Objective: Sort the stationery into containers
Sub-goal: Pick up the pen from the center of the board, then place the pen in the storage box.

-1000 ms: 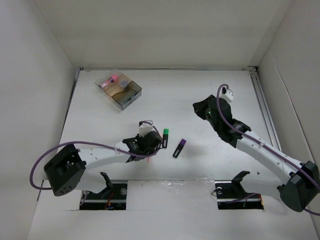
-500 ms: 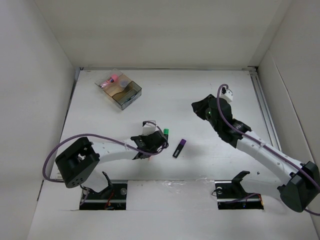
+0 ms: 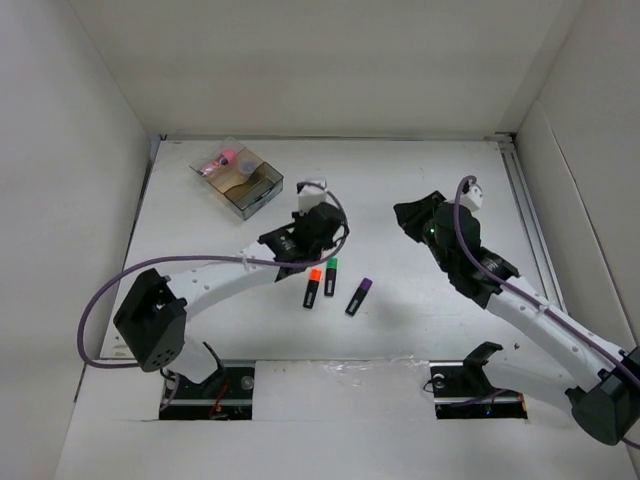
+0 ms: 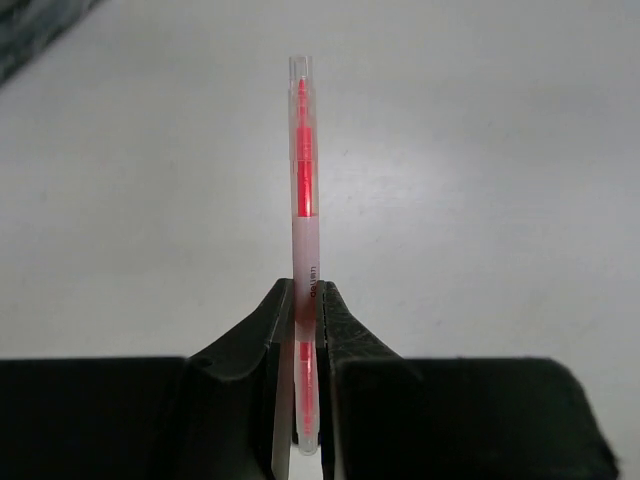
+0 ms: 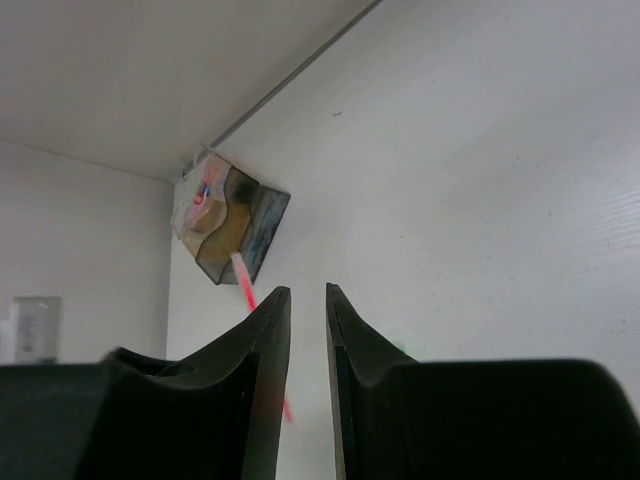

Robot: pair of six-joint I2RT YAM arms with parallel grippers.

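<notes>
My left gripper [image 3: 308, 228] is shut on a thin pink pen [image 4: 303, 200] and holds it above the table, between the highlighters and the container. The pen also shows in the right wrist view [image 5: 243, 280]. The clear, tan-tinted divided box [image 3: 262, 188] stands at the back left with a pink-topped bottle [image 3: 226, 157] in it. Three black highlighters lie in front of the left gripper: orange end [image 3: 313, 288], green end [image 3: 330, 275], purple end [image 3: 359, 296]. My right gripper [image 3: 413, 218] hovers at mid-right, empty, its jaws a narrow gap apart [image 5: 304, 292]. I see no bluish pen.
White walls enclose the table on the left, back and right. A metal rail [image 3: 530, 215] runs along the right edge. The box also shows in the right wrist view [image 5: 235, 225], near the back wall.
My left gripper has risen from beside the highlighters and moved back toward the box with the pink pen. The orange highlighter is now uncovered. The right gripper has shifted slightly right.
</notes>
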